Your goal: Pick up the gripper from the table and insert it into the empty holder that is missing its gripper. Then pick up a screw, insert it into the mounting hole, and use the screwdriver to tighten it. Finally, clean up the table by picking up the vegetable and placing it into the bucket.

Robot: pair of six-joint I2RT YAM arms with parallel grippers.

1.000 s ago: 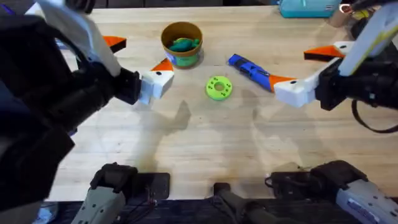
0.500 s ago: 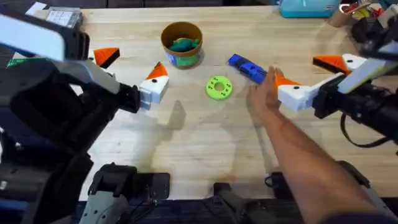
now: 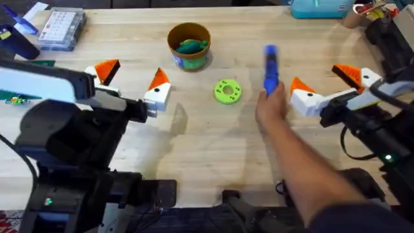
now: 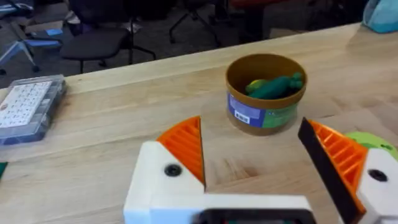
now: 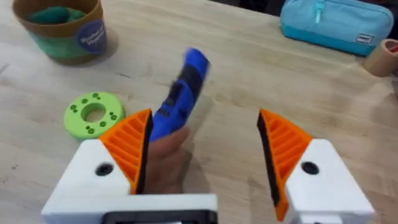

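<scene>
Wooden table carries the bucket at 12 o'clock, the vegetable lying inside it. A person's hand lifts the blue screwdriver at centre-right, while the left gripper and right gripper both hang released, holding nothing.

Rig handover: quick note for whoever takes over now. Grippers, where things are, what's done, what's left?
Left gripper: open, empty, hovering at the table's left.
Right gripper: open, empty, at the right.
A person's hand reaches in from the near edge and holds the blue screwdriver, lifted between the green disc and the right gripper.
The vegetable lies in the bucket at the far middle of the table, so cleanup looks done.
A clear parts box sits at the far left.
Left: I cannot confirm the insertion or the screw step from these views. Wait for the hand to clear before moving.
</scene>
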